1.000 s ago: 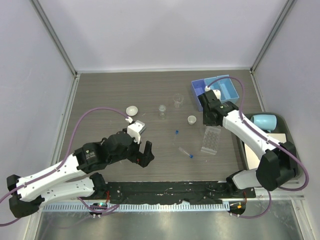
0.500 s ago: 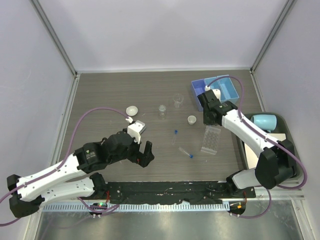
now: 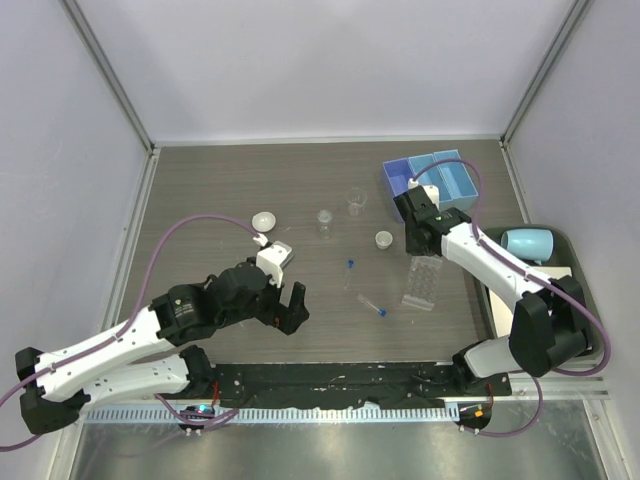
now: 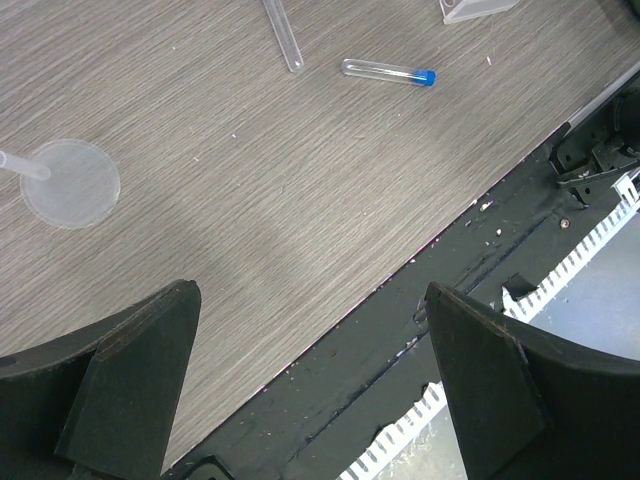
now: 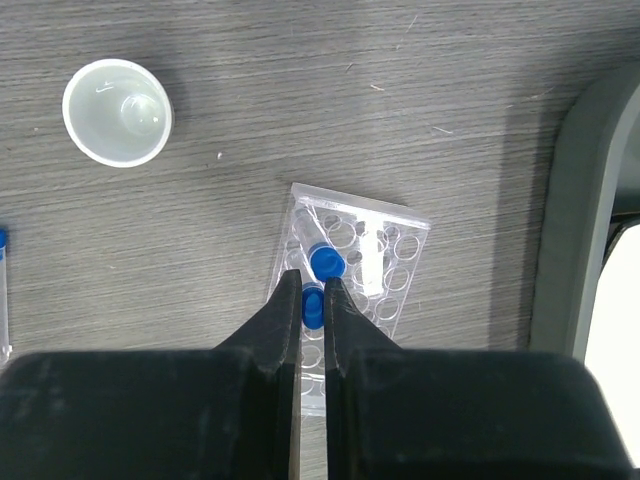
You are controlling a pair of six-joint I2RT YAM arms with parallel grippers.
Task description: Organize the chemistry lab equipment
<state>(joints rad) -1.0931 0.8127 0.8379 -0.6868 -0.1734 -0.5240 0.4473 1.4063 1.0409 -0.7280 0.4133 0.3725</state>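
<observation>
Right gripper [image 5: 311,280] clamps blue-capped tube [image 5: 313,305], upright, cap toward camera, over tube rack [image 5: 385,250]. Left gripper [image 4: 312,295] spread wide. Loose tube [image 4: 388,72] lies horizontal, cap right.

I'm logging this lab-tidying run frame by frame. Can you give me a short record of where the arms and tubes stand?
left gripper: open, empty, over the table near its front edge
right gripper: fingers shut on a blue-capped tube, over the tube rack
rack contents: one other tube, tilted in the rack
loose tubes: two blue-capped tubes, both lying on the table
</observation>
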